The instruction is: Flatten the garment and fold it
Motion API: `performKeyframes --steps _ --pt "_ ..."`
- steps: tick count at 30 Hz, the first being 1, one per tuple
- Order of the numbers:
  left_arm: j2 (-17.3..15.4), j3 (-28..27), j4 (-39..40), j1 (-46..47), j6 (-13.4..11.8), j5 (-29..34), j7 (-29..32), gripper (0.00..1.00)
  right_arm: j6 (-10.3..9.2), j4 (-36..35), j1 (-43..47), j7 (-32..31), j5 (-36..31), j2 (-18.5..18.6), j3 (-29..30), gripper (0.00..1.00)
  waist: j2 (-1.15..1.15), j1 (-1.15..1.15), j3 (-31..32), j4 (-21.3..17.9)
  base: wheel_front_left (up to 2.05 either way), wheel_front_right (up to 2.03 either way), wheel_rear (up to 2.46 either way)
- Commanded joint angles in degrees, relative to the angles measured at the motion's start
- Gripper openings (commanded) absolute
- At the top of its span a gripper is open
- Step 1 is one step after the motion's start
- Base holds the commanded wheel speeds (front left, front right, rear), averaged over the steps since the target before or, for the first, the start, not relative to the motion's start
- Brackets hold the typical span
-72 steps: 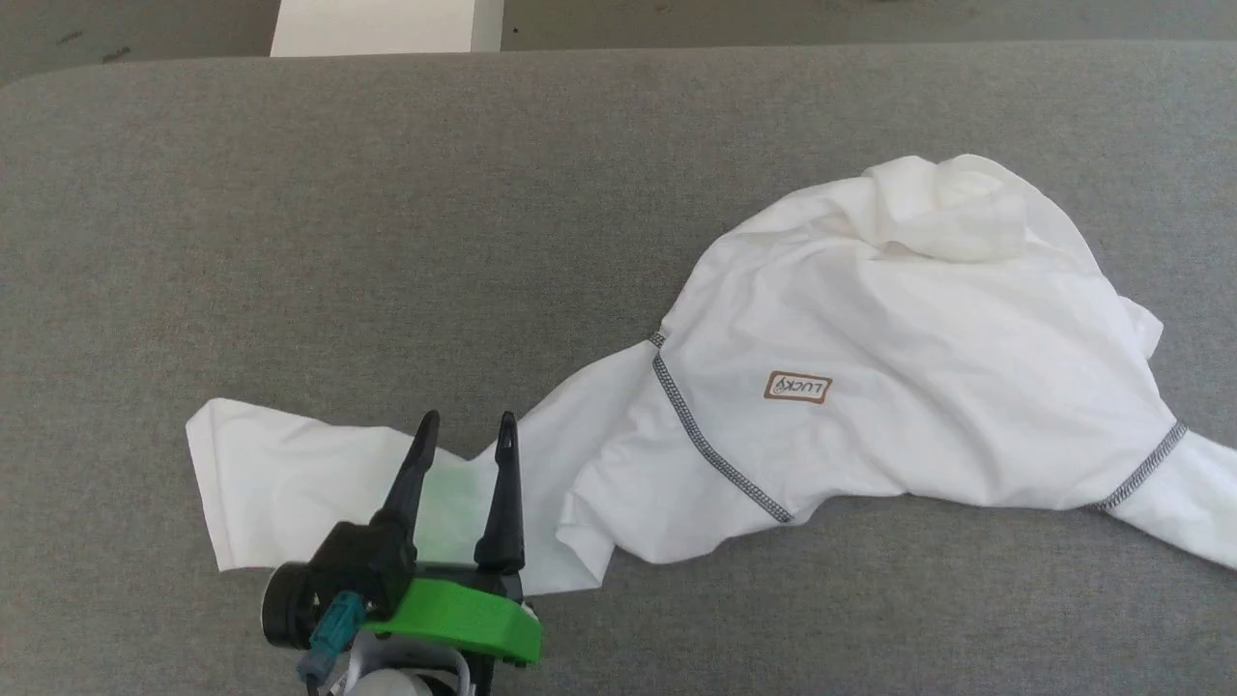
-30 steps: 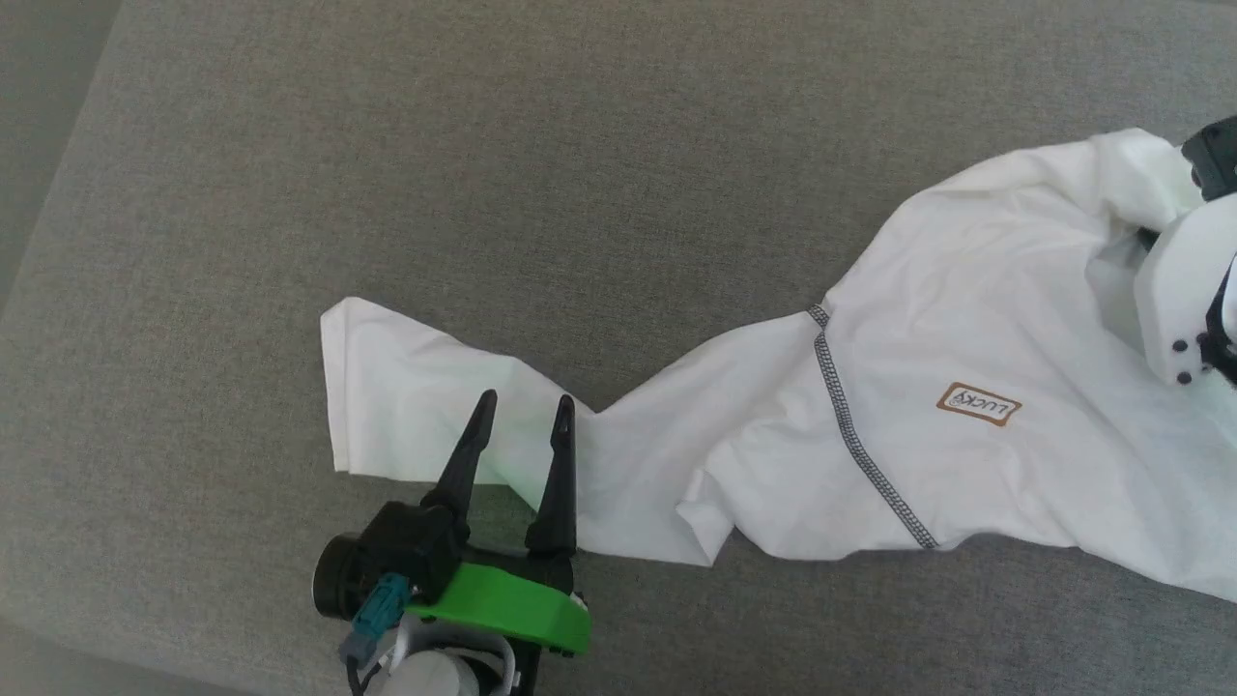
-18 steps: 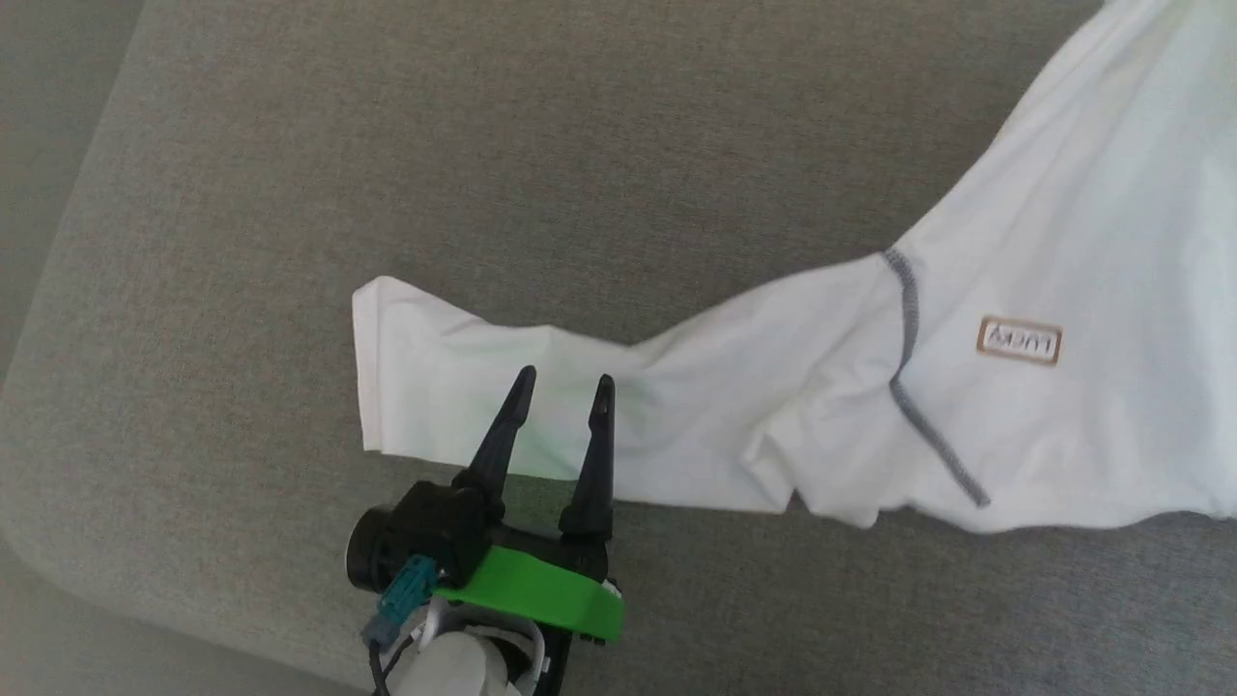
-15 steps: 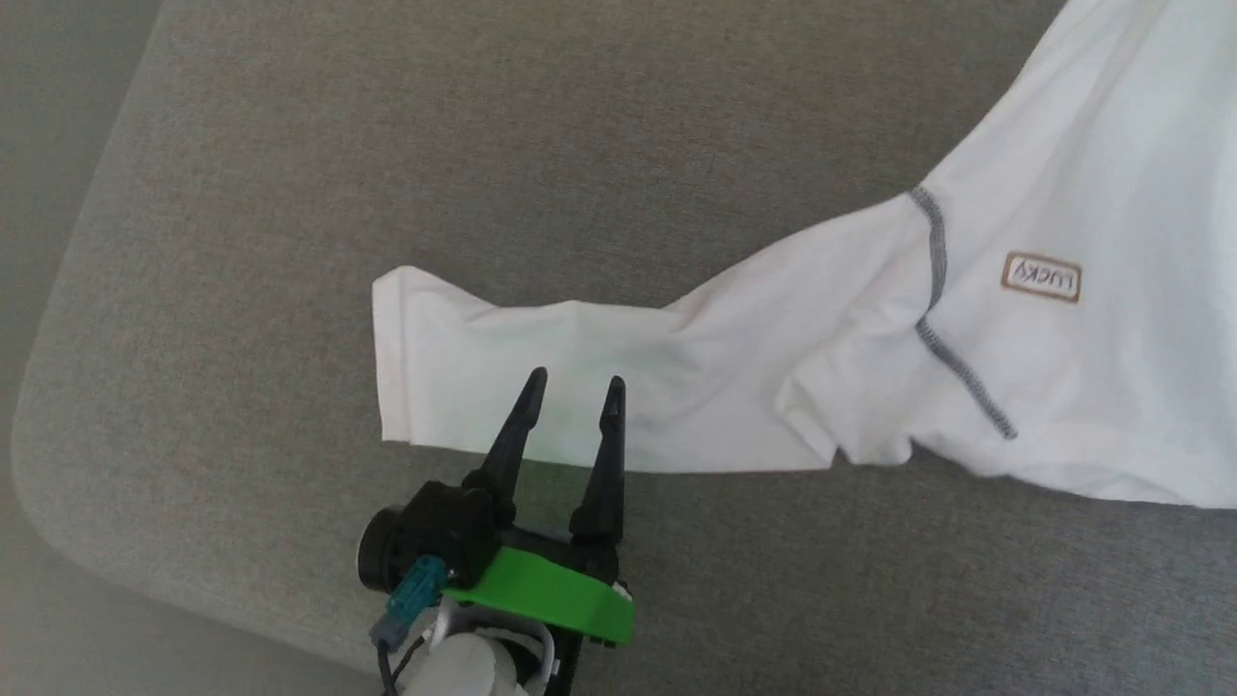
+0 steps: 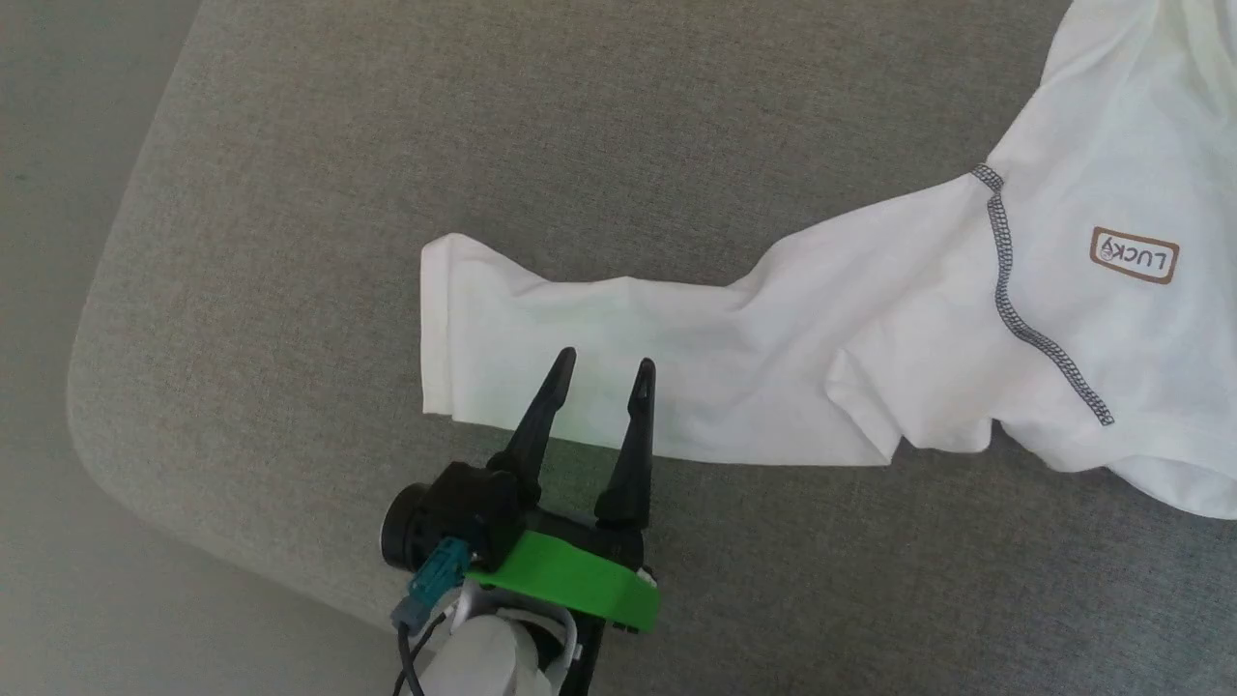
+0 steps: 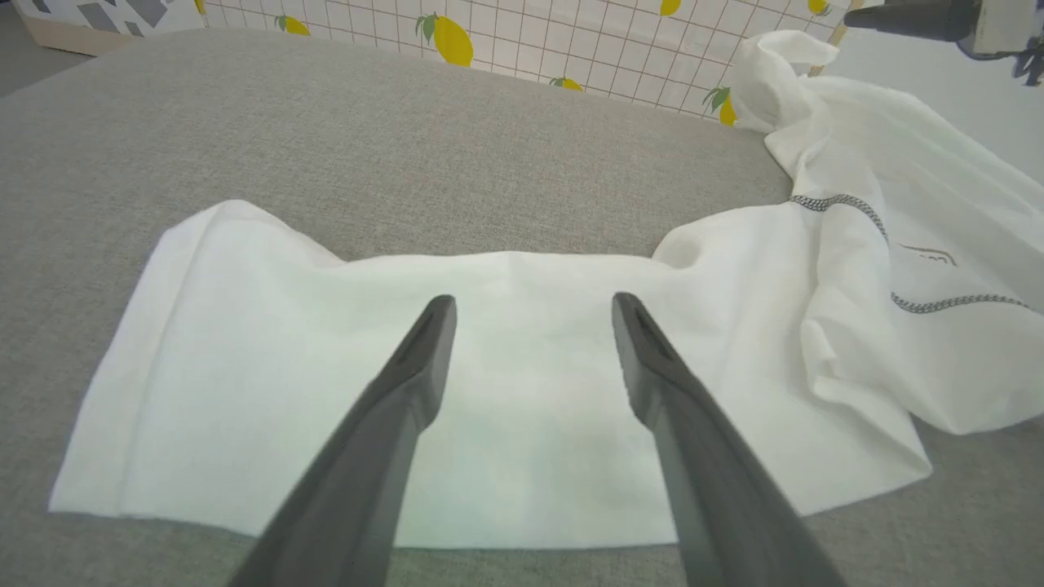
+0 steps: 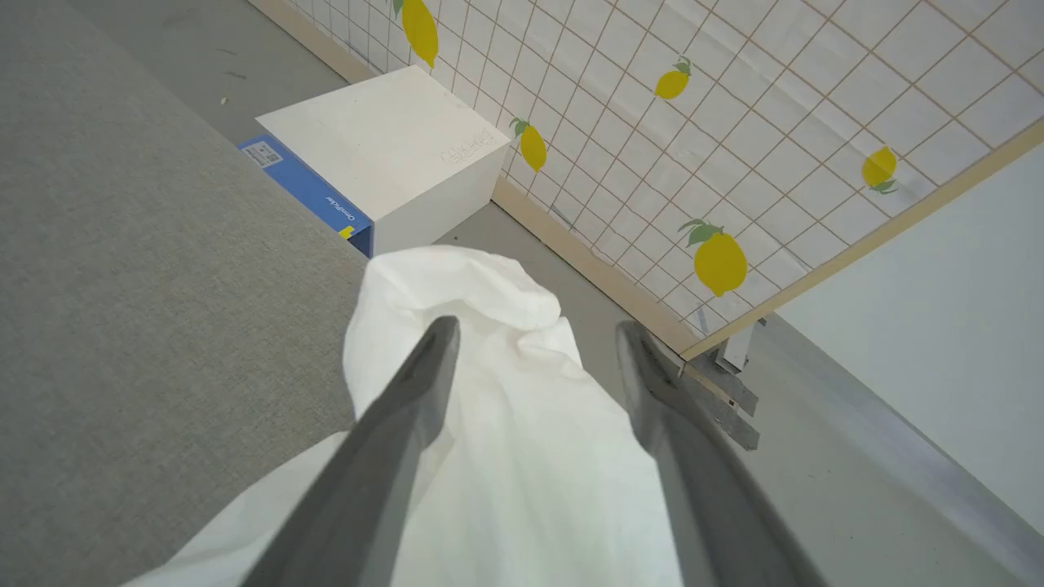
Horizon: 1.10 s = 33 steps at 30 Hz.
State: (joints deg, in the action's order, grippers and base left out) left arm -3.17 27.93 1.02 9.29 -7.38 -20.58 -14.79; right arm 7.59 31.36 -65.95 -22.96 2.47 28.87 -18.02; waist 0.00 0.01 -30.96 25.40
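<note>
1. A grey fabric-covered surface [image 5: 483, 126] with a rounded corner fills the head view. Behind it stand a lemon-patterned grid wall [image 7: 734, 122] and a white box [image 7: 383, 155].
2. The garment [image 5: 1111, 126] lies on the surface to the robot's right. One sleeve [image 5: 676, 329] stretches left, and its cuff [image 5: 437, 329] lies furthest left.
3. The sleeve's long axis runs crosswise to the left gripper [image 5: 605, 362], which hangs over the sleeve near its cuff with fingers spread and nothing held. This arm is the nearer one to the sleeve.
4. The right gripper [image 7: 538, 330] is also spread, with a bunched-up fold of the garment just beyond its tips.
5. The garment's body runs off-frame past the "LUCKY" patch [image 5: 1134, 255]. The left fingertips [image 6: 440, 310] do not touch the cloth.
</note>
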Motion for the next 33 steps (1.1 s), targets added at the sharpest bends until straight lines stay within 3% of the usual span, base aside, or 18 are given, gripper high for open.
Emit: performKeyframes --steps 1,8,15,20,25,29,33 --pt "0.3 -0.5 0.0 1.1 -0.4 0.2 -0.2 1.0 -0.1 0.1 0.5 1.2 1.2 -0.1 0.6 1.0 0.0 -0.01 1.3 -1.7 0.0 0.0 0.0" --pt "0.3 -3.0 -0.8 -0.1 0.0 2.2 -0.2 1.0 -0.1 -4.6 5.2 6.2 7.8 0.9 6.3 1.0 0.0 -0.01 5.9 -6.5 0.0 0.0 0.0" --pt "-1.0 -6.4 -1.1 -3.5 0.7 4.2 -0.2 1.0 -0.1 -19.0 25.1 7.3 12.0 0.4 18.1 1.0 0.0 -0.01 11.2 -12.2 0.0 0.0 0.0" --pt "-2.1 -8.3 -0.4 -6.1 0.6 4.6 -0.2 1.0 -0.1 -32.5 43.9 7.2 11.3 -6.4 26.7 1.0 0.0 -0.01 14.2 -15.8 0.0 0.0 0.0" --pt "-2.9 -10.0 0.3 -9.2 0.1 4.4 -0.2 1.0 -0.1 -43.5 60.4 9.5 9.2 -16.8 32.9 1.0 0.0 -0.01 16.8 -19.1 0.0 0.0 0.0" --pt "-3.0 -11.4 1.3 -11.2 -0.4 3.9 -0.2 1.0 -0.1 -47.7 68.7 13.0 6.2 -23.0 36.8 1.0 0.0 -0.01 18.4 -21.0 0.0 0.0 0.0" --pt "-3.7 -12.1 2.0 -12.4 -0.4 4.3 -0.2 1.0 -0.1 -48.7 73.0 15.3 6.4 -25.6 38.1 1.0 0.0 -0.01 19.4 -22.1 0.0 0.0 0.0"
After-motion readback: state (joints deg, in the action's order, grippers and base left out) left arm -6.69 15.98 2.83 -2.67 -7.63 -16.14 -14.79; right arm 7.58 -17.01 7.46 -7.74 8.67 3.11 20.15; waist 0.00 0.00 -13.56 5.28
